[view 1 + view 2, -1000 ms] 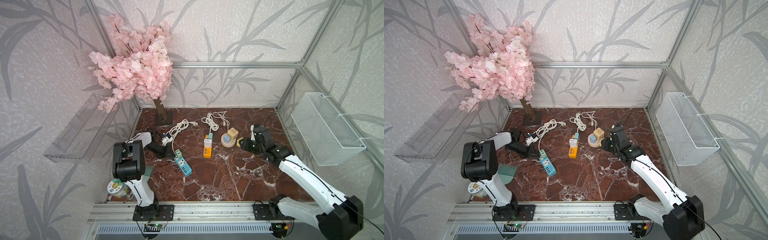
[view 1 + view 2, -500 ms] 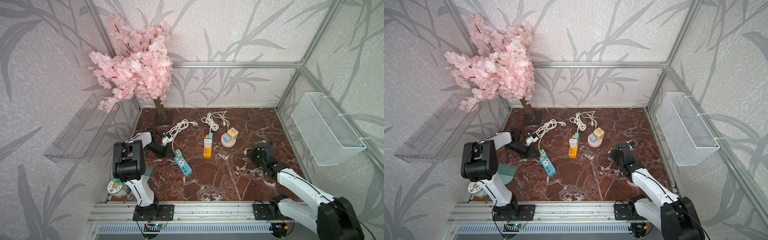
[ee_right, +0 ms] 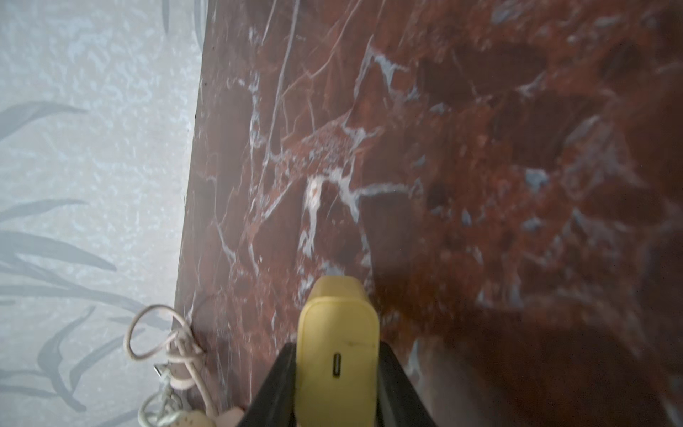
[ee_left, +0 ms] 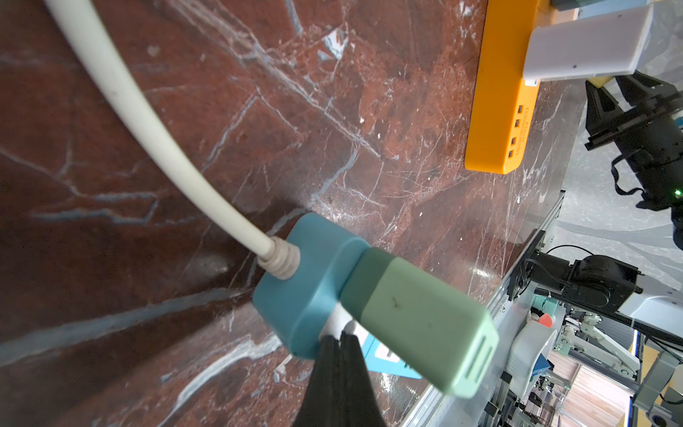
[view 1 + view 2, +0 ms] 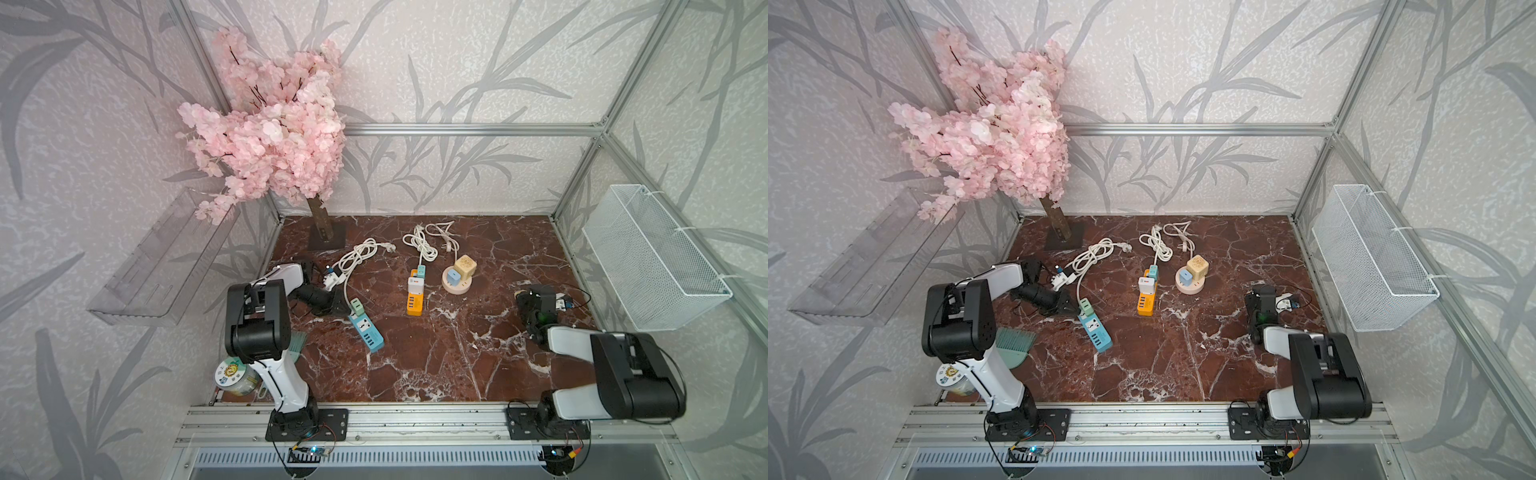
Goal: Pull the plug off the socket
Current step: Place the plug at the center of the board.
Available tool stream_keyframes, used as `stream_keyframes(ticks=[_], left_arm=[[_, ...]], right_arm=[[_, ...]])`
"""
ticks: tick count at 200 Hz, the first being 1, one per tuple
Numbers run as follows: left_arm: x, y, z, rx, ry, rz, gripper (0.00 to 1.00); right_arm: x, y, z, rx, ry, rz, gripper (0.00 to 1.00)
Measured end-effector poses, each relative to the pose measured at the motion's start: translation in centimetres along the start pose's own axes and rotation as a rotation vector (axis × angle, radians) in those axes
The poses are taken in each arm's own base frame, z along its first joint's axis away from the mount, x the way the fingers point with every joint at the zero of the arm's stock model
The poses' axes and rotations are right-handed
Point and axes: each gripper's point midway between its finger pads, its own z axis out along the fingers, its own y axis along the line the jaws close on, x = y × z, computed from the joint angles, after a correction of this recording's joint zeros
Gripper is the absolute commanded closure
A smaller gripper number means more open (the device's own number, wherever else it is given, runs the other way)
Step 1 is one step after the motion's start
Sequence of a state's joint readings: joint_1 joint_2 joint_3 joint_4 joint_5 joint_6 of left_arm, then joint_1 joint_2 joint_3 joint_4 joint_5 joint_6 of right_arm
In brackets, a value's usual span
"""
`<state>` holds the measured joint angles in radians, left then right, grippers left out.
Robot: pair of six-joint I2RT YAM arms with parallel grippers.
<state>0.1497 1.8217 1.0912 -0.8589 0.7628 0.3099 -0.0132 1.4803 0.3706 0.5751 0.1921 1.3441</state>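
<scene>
Crouching close to the front rail, the right arm (image 5: 569, 345) is bent sharply at the elbow. The right fingers (image 3: 273, 388) pinch the yellow plug (image 3: 338, 355) by its two sides, low over the marble surface (image 3: 480, 148) and well apart from the round socket base (image 5: 457, 291). Farther in, the left arm (image 5: 286, 276) stretches low to the blue power strip (image 5: 365, 330) — the left fingers (image 4: 340, 377) are pressed together, tips touching the strip just beside the green plug (image 4: 414, 318), which sits plugged in. Beyond lies the orange strip (image 5: 414, 301).
</scene>
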Motion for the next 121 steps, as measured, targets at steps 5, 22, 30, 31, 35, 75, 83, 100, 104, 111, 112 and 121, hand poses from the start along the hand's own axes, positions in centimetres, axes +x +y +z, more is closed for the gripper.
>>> stream_keyframes(ticks=[5,22,30,31,35,75,83,100,104,111,112,121], left_arm=[[0.0,0.0,0.0,0.001,0.000,0.000,1.00],[0.0,0.0,0.1,0.005,0.003,-0.004,1.00],[0.0,0.0,0.1,0.009,0.004,-0.006,1.00],[0.0,0.0,0.1,0.009,0.004,-0.006,1.00],[0.0,-0.1,0.1,0.010,0.005,-0.006,1.00],[0.0,-0.1,0.1,0.012,0.006,-0.008,1.00],[0.0,-0.1,0.1,0.012,0.006,-0.008,1.00],[0.0,-0.1,0.1,0.012,0.006,-0.008,1.00],[0.0,-0.1,0.1,0.012,0.006,-0.008,1.00],[0.0,-0.1,0.1,0.012,0.006,-0.008,1.00],[0.0,-0.1,0.1,0.012,0.006,-0.008,1.00],[0.0,-0.1,0.1,0.012,0.006,-0.008,1.00]], right_arm=[[-0.4,0.2,0.6,-0.012,-0.005,0.015,1.00],[-1.5,0.9,2.7,-0.065,-0.025,0.073,1.00],[-2.0,1.2,3.6,-0.097,-0.037,0.103,1.00],[-2.0,1.2,3.6,-0.100,-0.038,0.106,1.00],[-2.3,1.4,4.0,-0.117,-0.046,0.118,1.00],[-3.4,2.6,6.8,-0.247,-0.072,0.207,0.85],[-3.4,2.8,7.0,-0.258,-0.069,0.208,0.75],[-3.4,2.9,7.0,-0.257,-0.061,0.200,0.52],[-3.4,2.9,6.9,-0.251,-0.060,0.200,0.49],[-3.3,2.7,6.8,-0.239,-0.057,0.193,0.42],[-3.3,2.7,6.8,-0.239,-0.057,0.189,0.42],[-3.4,3.0,6.4,-0.237,-0.055,0.172,0.38]])
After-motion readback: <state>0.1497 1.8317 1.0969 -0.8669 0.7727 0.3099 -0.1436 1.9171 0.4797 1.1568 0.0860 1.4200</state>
